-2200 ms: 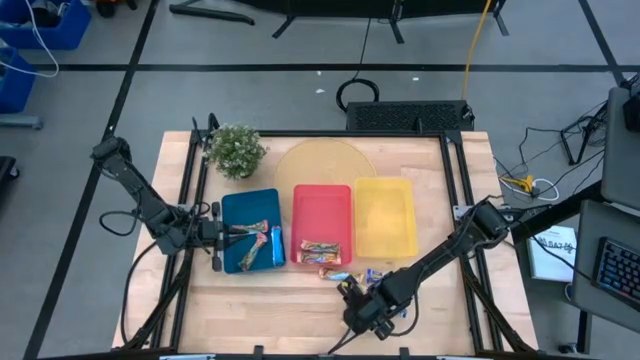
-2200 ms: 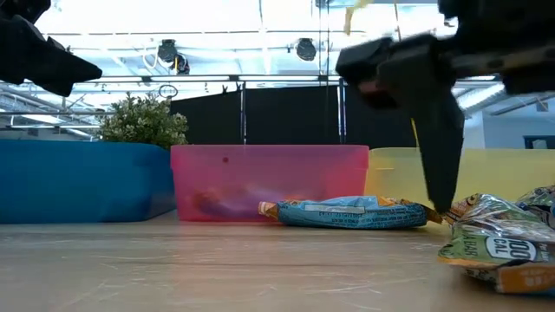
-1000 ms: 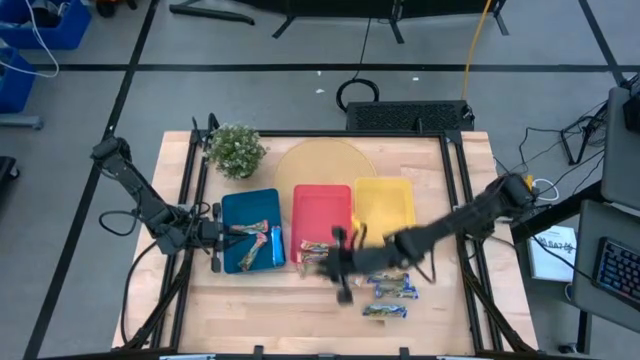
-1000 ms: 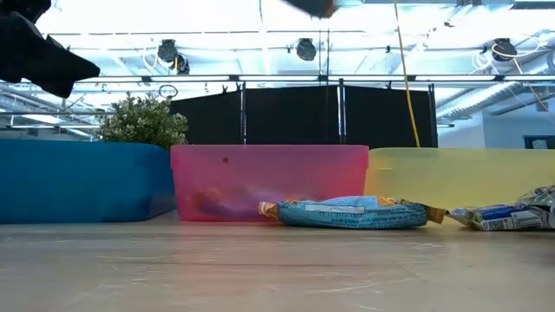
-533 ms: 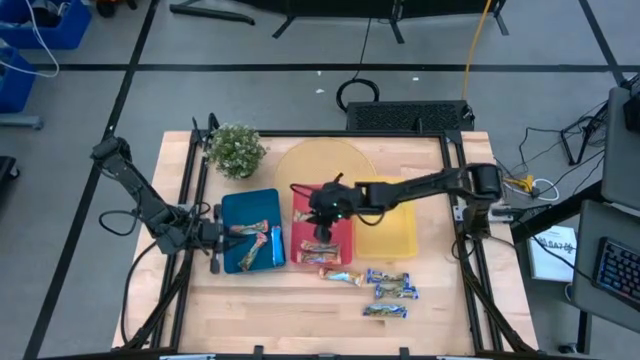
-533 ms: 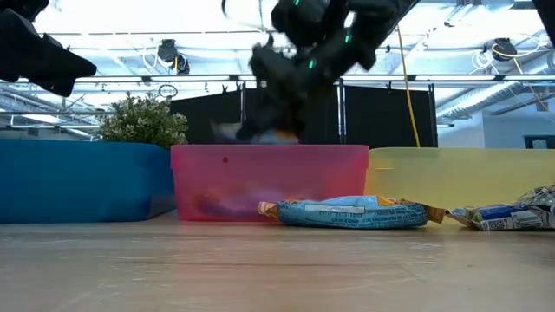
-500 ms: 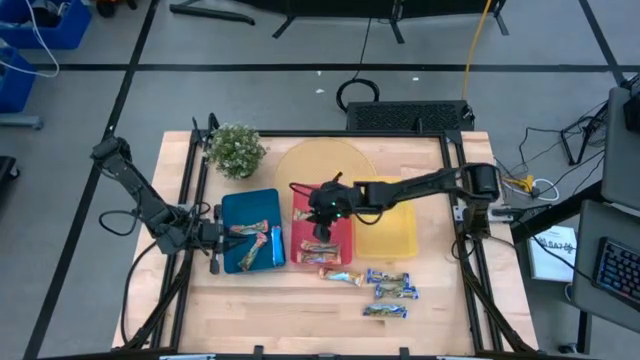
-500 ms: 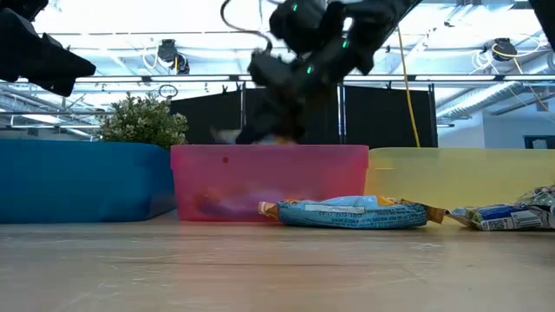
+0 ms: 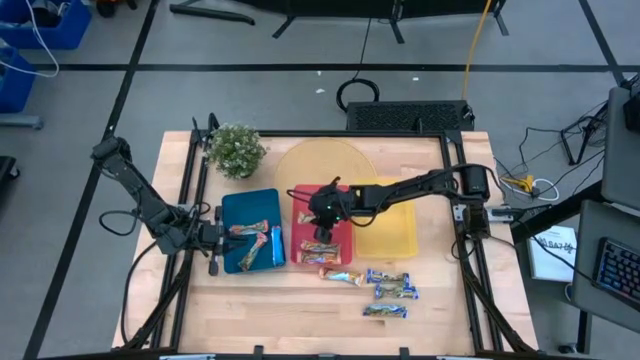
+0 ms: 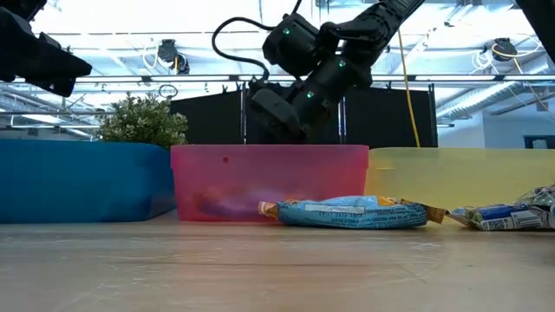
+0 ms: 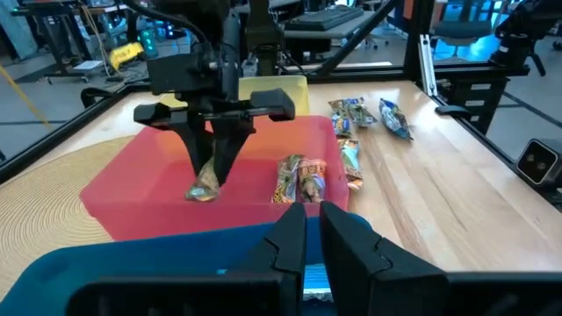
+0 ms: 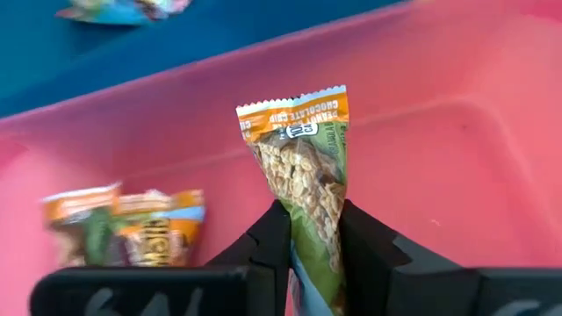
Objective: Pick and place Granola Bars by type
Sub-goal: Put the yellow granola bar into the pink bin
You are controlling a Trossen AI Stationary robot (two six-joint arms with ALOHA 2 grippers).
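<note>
My right gripper point(image 9: 322, 212) reaches from the right over the red tray point(image 9: 305, 235) and is shut on an orange-and-green granola bar point(image 12: 303, 167). Two more bars point(image 9: 320, 250) lie at the red tray's near end. Bars point(image 9: 250, 231) also lie in the blue tray point(image 9: 240, 205). Several bars point(image 9: 388, 291) lie loose on the table in front of the trays. My left gripper point(image 11: 313, 230) waits over the blue tray's left rim, its fingers shut with nothing seen between them. My right gripper pinches the granola bar between its two fingers point(image 12: 274, 237), on the bar's upper half point(image 12: 307, 211). The fingers point down from above. The bar hangs upright below them inside the red tray, crimped end point(image 11: 204, 190) down; whether that end touches the tray floor, I cannot tell.
A yellow tray point(image 9: 390, 235) stands right of the red one, under my right arm. A potted plant point(image 9: 237, 150) and a round woven mat point(image 9: 325, 165) sit at the far side. Bare wood lies near the front left.
My right gripper has carried the bar from the table in front of the red tray toward the far edge, to above the tray's far half, and has come down into it. The bar stays pinched and hanging.
</note>
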